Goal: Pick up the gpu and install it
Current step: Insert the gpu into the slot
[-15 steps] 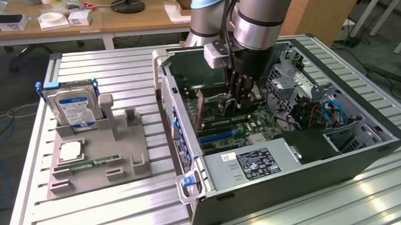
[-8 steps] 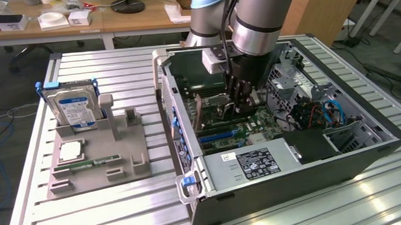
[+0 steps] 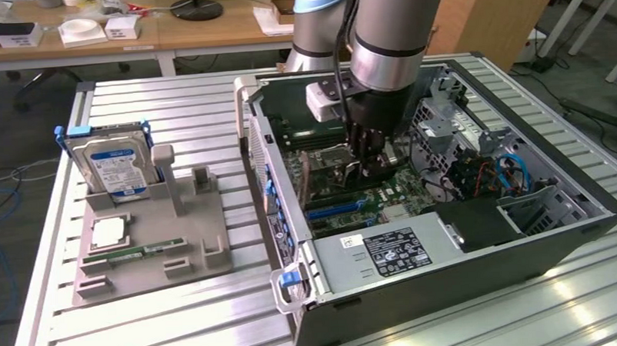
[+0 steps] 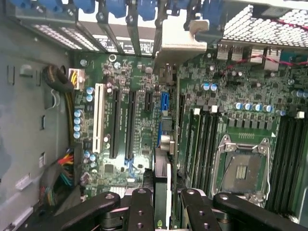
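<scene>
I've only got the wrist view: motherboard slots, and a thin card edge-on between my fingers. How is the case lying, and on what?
Observer: The case lies on its side, open face up, on a slatted metal table.
Operator: What else is on that table?
Observer: A grey tray sits on the exterior view's left of the case. It holds a hard drive upright and a RAM stick lying flat.
Operator: And how does my arm come in?
Observer: The arm drops in from above. The gripper, shut on the gpu, is low inside the case near its middle.
</scene>
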Controlling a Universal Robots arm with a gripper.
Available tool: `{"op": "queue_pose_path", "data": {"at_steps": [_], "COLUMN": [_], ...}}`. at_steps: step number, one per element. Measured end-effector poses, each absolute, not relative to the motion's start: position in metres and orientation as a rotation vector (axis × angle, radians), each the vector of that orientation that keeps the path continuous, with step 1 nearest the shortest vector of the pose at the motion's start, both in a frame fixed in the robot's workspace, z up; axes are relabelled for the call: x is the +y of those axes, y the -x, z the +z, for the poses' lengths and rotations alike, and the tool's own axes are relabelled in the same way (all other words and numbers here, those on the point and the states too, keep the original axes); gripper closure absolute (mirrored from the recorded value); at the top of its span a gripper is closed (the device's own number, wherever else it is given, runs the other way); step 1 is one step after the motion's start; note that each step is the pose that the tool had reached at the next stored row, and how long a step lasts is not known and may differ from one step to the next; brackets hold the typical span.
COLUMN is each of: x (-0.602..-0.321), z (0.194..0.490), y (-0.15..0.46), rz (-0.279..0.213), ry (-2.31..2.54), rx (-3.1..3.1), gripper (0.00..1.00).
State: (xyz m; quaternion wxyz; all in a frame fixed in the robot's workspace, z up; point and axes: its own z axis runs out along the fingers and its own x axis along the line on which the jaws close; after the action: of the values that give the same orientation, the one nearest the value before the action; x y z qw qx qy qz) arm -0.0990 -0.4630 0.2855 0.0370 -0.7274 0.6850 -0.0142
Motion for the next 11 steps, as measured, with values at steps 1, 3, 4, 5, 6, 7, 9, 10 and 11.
{"op": "queue_pose_path", "data": {"at_steps": [1,3,4,5,6,7,9,10,11], "x": [-0.463,-0.463,-0.463,-0.463,-0.463,-0.463,-0.462,-0.463,-0.463], "z": [0.284,0.281,0.279,0.277,0.275,0.274,0.272,0.272,0.272], "y": [0.101,0.103,0.103,0.103,0.103,0.103,0.104,0.104,0.104], "rz": [-0.045,-0.046,-0.046,-0.046,-0.047,-0.048,-0.049,-0.049,-0.049], "ry": [2.230,2.220,2.214,2.207,2.197,2.188,2.167,2.161,2.159], "rx": [2.106,2.117,2.122,2.130,2.141,2.152,2.174,2.181,2.183], "gripper": [0.73,0.73,0.73,0.73,0.73,0.73,0.73,0.73,0.73]}}
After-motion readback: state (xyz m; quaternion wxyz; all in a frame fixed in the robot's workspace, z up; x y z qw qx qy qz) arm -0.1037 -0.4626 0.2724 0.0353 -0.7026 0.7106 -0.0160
